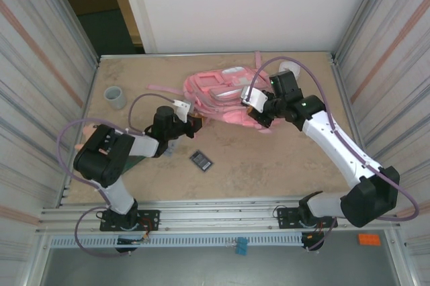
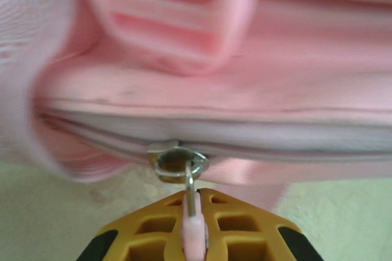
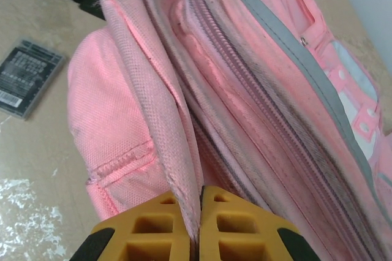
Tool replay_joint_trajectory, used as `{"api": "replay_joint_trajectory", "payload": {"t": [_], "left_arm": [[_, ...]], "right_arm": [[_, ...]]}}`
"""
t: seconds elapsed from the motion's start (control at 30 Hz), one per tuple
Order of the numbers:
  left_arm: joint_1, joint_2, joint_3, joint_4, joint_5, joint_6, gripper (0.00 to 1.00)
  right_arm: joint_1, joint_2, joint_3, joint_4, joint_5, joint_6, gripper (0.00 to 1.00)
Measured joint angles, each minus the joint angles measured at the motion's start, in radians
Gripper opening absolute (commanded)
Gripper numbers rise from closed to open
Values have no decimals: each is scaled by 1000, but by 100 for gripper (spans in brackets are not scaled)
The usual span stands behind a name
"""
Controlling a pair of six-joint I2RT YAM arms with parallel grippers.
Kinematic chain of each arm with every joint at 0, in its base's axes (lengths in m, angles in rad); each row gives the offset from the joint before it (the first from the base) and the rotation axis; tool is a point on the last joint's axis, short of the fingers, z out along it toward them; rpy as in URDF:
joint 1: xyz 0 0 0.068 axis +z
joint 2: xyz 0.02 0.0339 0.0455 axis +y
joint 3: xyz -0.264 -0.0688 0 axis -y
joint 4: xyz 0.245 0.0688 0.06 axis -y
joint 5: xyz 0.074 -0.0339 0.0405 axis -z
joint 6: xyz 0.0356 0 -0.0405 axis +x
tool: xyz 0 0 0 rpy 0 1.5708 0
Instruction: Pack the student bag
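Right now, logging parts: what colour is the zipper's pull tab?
Pink pull tab, clearest in left wrist view.

Beige tabletop [image 1: 269,165]: pink student bag [image 1: 215,91] far centre, grey cup [image 1: 115,97] left, dark flat box [image 1: 201,160] near centre

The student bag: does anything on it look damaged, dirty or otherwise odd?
Yes. The student bag has dark grime along its zipper seams, and also on the fabric folds near the right gripper. It looks worn and soiled, but no tear is visible.
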Motion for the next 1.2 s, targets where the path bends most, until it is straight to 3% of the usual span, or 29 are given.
{"api": "replay_joint_trajectory", "payload": {"t": [0.37, 0.6, 0.83, 1.0, 1.2], "left_arm": [[-112, -204, 25, -280, 71, 167, 0], [-187, -284, 79, -447, 84, 253, 3], [-252, -291, 154, -580, 85, 309, 27], [-277, -345, 168, -660, 82, 395, 60], [-282, -516, 170, -756, 27, 602, 84]], "right_arm": [[47, -3, -106, 123, 106, 151, 0], [53, -10, -134, 148, 79, 185, 0], [72, -18, -157, 153, 44, 113, 0], [17, -43, -166, 148, -74, 48, 0], [-45, -51, -166, 82, -200, -108, 0]]}}
